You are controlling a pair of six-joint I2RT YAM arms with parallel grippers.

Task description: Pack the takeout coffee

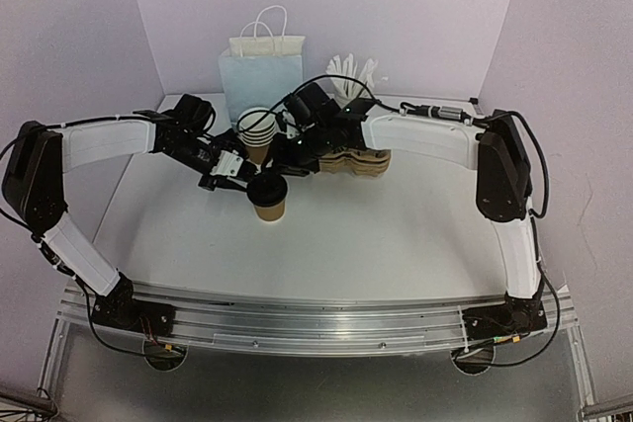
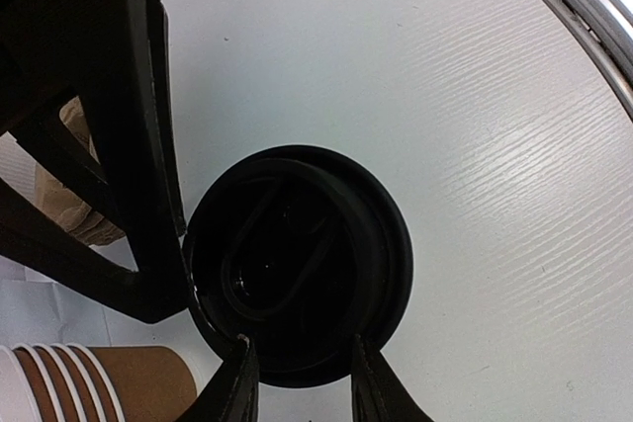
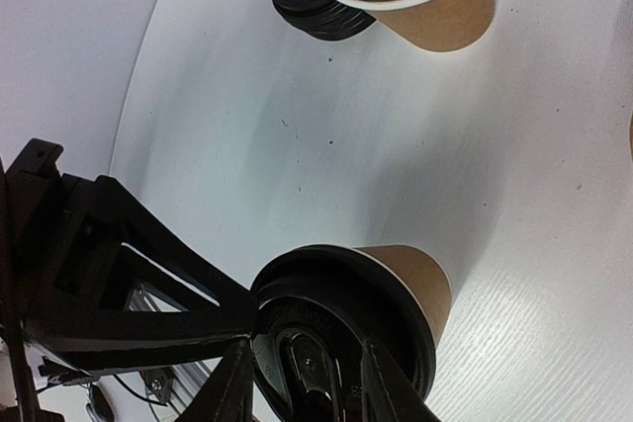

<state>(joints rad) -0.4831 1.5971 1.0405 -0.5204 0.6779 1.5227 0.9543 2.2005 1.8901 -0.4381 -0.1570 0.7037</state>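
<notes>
Lidded cup [image 1: 270, 209] stands on the table [image 1: 415, 234] near the cup stack [image 1: 259, 135], left gripper [image 2: 302, 348] and right gripper [image 3: 307, 348] both part-closed at its black lid [image 2: 297, 264] (gripping or just pressing, cannot tell), likely seating it before bagging.

Bare table [image 1: 396, 234] lies open toward the arm bases; cup stack [image 1: 259, 130] and bag [image 1: 260, 76] crowd the back.

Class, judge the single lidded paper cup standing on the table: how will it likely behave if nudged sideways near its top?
The lidded cup probably tips rather than slides: it narrows from the black lid to its base. Its paper wall likely dents if squeezed hard. It seems light, though the lid hides any contents.
</notes>
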